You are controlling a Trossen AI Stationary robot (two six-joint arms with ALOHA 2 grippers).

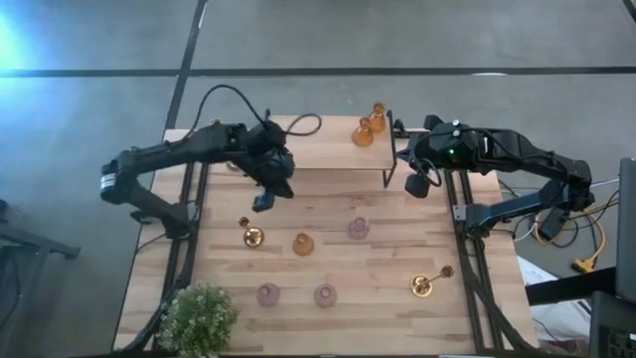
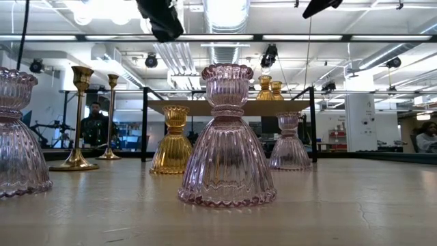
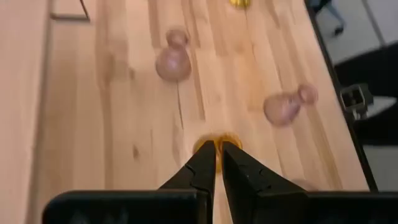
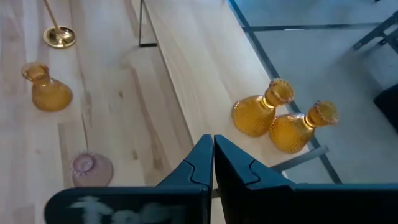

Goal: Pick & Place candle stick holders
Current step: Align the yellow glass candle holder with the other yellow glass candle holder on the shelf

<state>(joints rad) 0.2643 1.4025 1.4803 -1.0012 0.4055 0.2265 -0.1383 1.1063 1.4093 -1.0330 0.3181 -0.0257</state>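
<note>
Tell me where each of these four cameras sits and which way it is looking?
High view: above the table, looking straight down; shows both arms, left gripper and right gripper.
Low view: at tabletop height, looking level past a pink glass holder into the room; arm parts hang at top.
Left wrist view: on the left arm, looking down past its shut fingers at the tabletop.
Right wrist view: on the right arm, over its shut fingers.
Shared: right wrist and high views both show two amber holders on the shelf.
</note>
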